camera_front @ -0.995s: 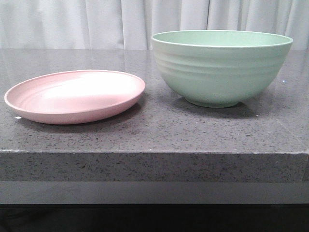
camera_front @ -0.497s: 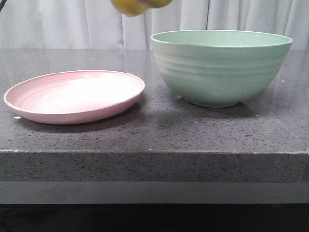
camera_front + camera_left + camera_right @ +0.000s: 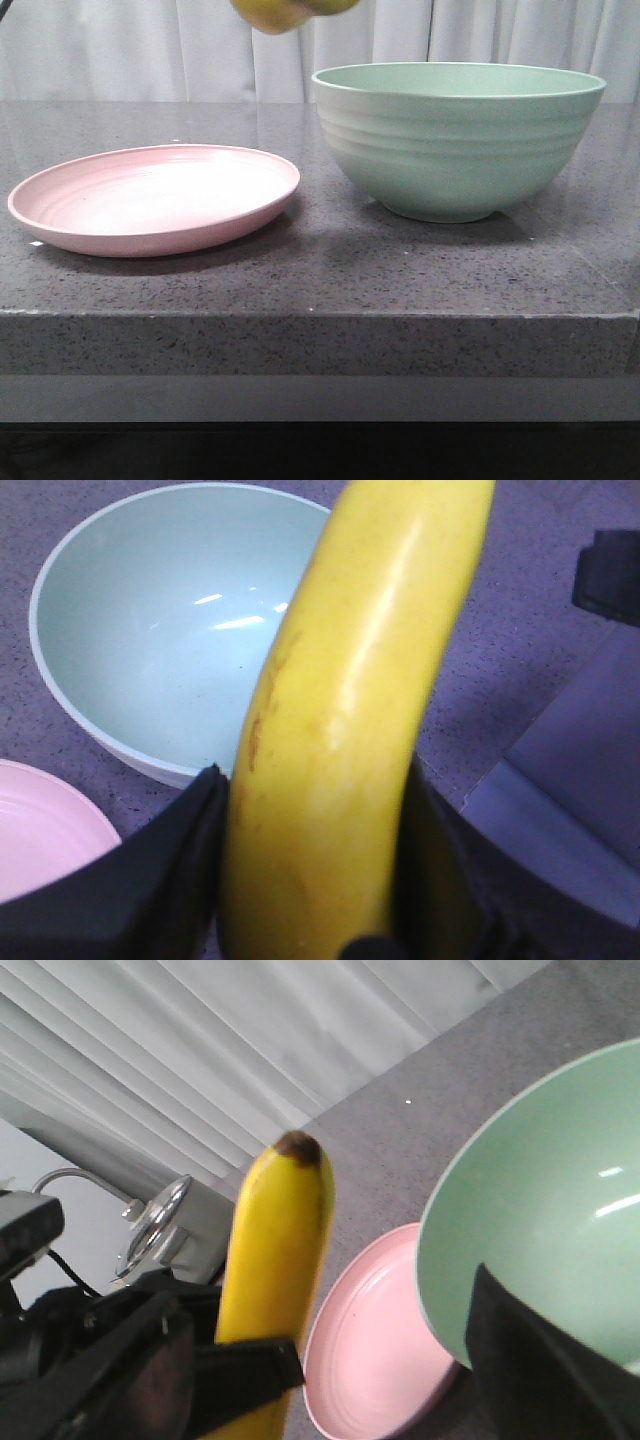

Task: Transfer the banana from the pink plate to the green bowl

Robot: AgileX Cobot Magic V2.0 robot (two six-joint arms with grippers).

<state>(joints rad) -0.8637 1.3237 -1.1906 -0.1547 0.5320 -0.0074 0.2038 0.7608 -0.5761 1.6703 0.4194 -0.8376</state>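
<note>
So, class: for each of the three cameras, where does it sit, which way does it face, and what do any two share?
Front view: low at the table edge, facing forward at the pink plate and green bowl; no arm shows.
Left wrist view: on the left arm, looking down its gripper at the banana.
Right wrist view: on the right arm, facing the left gripper; a dark part shows.
All three share banana, plate and bowl.

The dark speckled stone bench (image 3: 330,280) carries a shallow round pale pink plate (image 3: 155,197) and, beside it, a deep ridged mint-green bowl (image 3: 458,140).
</note>
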